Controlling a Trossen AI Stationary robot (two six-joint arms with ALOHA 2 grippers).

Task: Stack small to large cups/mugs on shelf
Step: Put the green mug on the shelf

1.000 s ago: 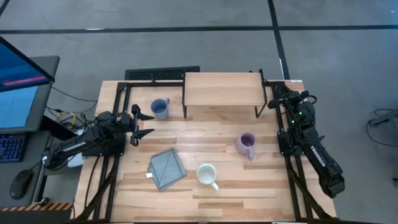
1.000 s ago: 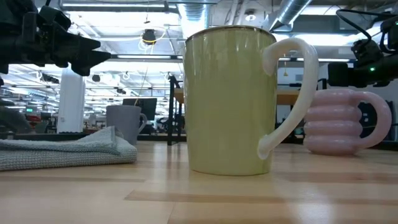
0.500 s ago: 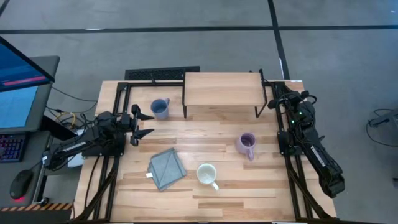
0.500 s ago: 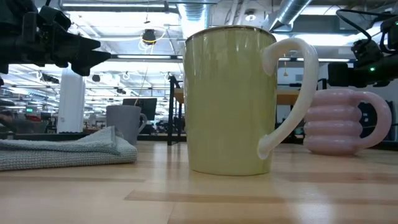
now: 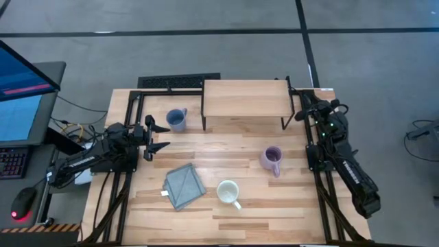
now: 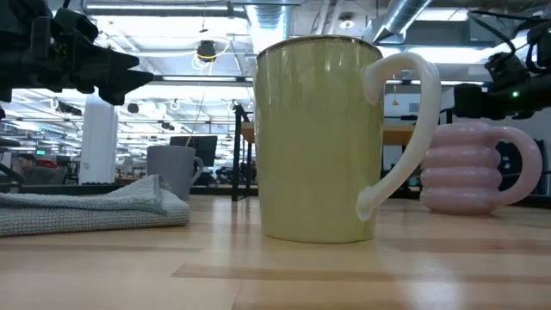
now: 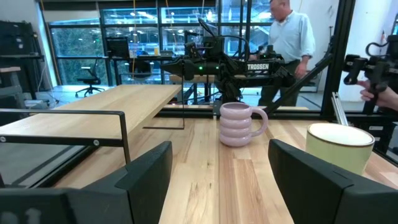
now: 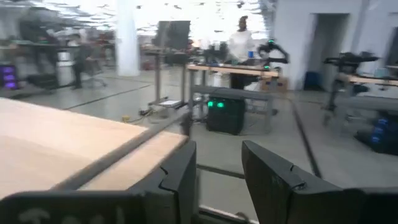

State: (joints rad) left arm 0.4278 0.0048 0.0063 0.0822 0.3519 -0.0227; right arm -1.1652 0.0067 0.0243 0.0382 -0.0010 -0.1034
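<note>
Nothing is stacked yet — you have the whole job ahead of you. The shelf (image 5: 247,98) at the far side of the table (image 5: 274,206) carries nothing, and all three mugs stand apart on the tabletop. The blue mug (image 5: 176,119) sits just beside the shelf's left legs. The purple mug (image 5: 271,158) is out in the open in front of the shelf's right end, and the cream mug (image 5: 228,192) is nearer the front edge, next to the folded cloth (image 5: 184,186). In the low view the cream mug (image 6: 320,138) fills the foreground, with the purple one (image 6: 469,168) behind it to the right.

Your left gripper (image 5: 155,137) hangs at the table's left edge, close to the blue mug but not touching it. Its fingers (image 7: 149,177) are spread wide and hold nothing; its wrist view looks across the boards between them to the purple mug (image 7: 239,123) and the cream mug (image 7: 339,146).

Your right gripper (image 5: 300,105) sits up at the shelf's right end, well clear of every mug. Its fingers (image 8: 180,174) are parted with a clear gap and grasp nothing; its wrist view shows only the shelf's board (image 8: 74,146) and the room beyond.

By my judgement the cream mug, the largest, should go onto the shelf first — the smaller two would then go on top of it.
</note>
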